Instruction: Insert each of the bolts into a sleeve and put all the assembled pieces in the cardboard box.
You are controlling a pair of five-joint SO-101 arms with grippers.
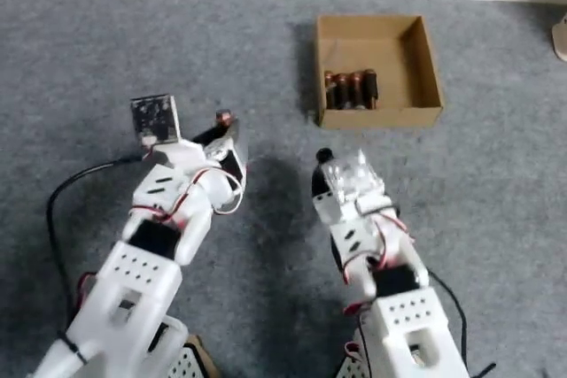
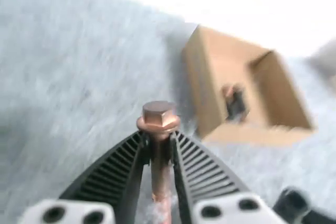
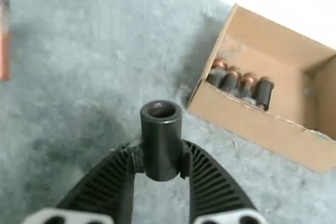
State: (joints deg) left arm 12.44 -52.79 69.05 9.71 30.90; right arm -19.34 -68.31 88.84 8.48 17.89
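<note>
Left pincer (image 2: pixel 159 141) is closed tight on a copper bolt (image 2: pixel 159 116), and right pincer (image 3: pixel 161 158) is closed tight on a black sleeve (image 3: pixel 161 137); both are held above the surface, near each other but apart

Grey, carpet-like surface (image 1: pixel 80 42) spreads under the whole scene

Two white arms come in from the near edge in the high view. The left arm (image 1: pixel 151 236) angles toward the middle, and the right arm (image 1: pixel 381 254) points toward the far side. A black cable (image 1: pixel 51 210) loops beside the left arm

An open-topped cardboard box (image 1: pixel 415 50) sits on the surface at the far side, ahead of the right arm and well apart from both pincers

Four assembled pieces (image 1: pixel 350 88) lie side by side in a row against the box's near wall. They have dark bodies and copper ends

The sleeve is a short black tube, gripped around its middle, with its open bore facing toward the right wrist camera

The bolt is gripped on its shank just under its flanged hexagonal head, and the head sticks out past the fingertips. Bolt and sleeve are not joined
</note>
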